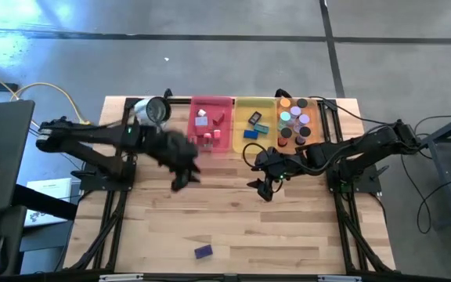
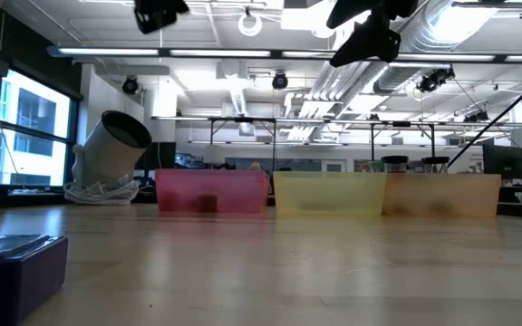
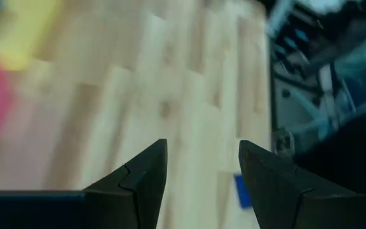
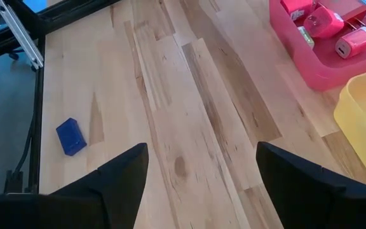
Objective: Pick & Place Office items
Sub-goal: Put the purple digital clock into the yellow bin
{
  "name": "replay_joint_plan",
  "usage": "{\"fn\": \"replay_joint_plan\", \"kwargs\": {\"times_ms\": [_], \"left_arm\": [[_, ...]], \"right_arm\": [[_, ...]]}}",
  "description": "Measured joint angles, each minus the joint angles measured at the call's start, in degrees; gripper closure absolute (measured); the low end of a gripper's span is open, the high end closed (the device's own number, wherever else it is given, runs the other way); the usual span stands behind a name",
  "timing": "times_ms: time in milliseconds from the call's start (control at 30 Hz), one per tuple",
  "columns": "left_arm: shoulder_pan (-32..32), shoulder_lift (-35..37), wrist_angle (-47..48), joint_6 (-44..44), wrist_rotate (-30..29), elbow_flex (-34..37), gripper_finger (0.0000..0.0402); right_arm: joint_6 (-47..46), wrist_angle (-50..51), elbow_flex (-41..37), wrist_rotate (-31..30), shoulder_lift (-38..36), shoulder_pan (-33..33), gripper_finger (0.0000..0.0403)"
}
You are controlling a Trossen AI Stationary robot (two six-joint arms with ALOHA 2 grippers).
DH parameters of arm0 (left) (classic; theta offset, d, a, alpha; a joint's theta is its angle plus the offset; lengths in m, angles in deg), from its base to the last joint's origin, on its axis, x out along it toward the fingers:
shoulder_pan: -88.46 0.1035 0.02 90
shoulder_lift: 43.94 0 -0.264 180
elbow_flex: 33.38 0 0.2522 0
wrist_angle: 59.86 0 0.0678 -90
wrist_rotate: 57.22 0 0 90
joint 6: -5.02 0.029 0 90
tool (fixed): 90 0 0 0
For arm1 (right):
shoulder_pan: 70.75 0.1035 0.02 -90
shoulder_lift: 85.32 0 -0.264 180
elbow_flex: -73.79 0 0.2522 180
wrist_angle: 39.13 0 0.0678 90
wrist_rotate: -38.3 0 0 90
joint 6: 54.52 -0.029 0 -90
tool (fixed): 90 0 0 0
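Note:
One purple-blue block [image 1: 203,251] lies flat on the wooden table near its front edge. It also shows in the low view [image 2: 12,272], the left wrist view [image 3: 241,189] and the right wrist view [image 4: 70,136]. Other small pieces lie in the pink tray [image 1: 211,145], the yellow tray [image 1: 241,117] and the orange tray [image 1: 313,117] at the back. My left gripper [image 1: 180,182] [image 3: 202,145] is open and empty above the table, in front of the pink tray. My right gripper [image 1: 263,186] [image 4: 202,147] is open and empty in front of the yellow tray.
A round silver-and-white object [image 1: 153,110] stands at the back left beside the pink tray and also shows in the low view [image 2: 111,149]. The bare wooden tabletop [image 1: 288,227] spreads between the trays and the front edge. Black frame rails run along the table's left and right sides.

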Motion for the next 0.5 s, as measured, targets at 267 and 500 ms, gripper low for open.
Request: {"fn": "replay_joint_plan", "kwargs": {"times_ms": [267,500], "left_arm": [[-14.61,-2.64,-0.02,-9.74,-12.96,0.00,0.0205],[-18.30,-5.29,-0.63,-17.59,-14.82,0.00,0.0119]], "right_arm": [[0.00,-1.91,0.00,0.00,0.00,0.00,0.0121],[-0.24,-1.95,0.00,1.67,0.00,0.02,0.0121]]}}
